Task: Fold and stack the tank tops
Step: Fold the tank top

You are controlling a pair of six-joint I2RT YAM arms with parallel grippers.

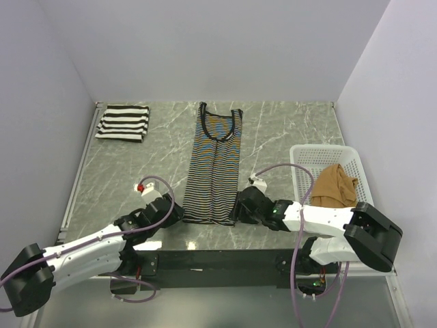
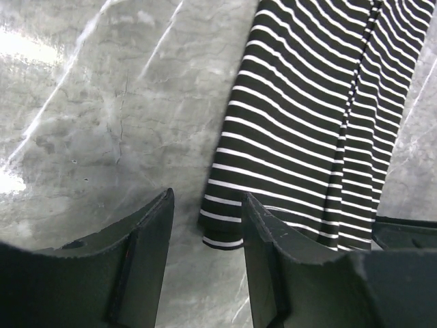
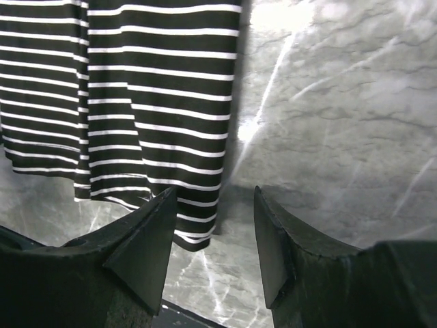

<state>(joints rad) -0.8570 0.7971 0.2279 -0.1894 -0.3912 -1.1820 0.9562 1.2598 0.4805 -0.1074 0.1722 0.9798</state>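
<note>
open table [image 1: 164, 157] left of thin-striped top [image 1: 215, 167], white basket [image 1: 301, 174] (tan top [image 1: 334, 184] inside) crowding right edge

Tank top [image 1: 334, 183] in basket [image 1: 300, 154]

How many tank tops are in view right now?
3. A folded wide-striped top in the far left corner, a thin-striped top lying flat in the middle, and a tan top in the basket on the right. Others could be hidden beneath it.

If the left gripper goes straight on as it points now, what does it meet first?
Probably the near hem corner of the thin-striped tank top, just ahead of the left gripper; depth is unclear.
</note>
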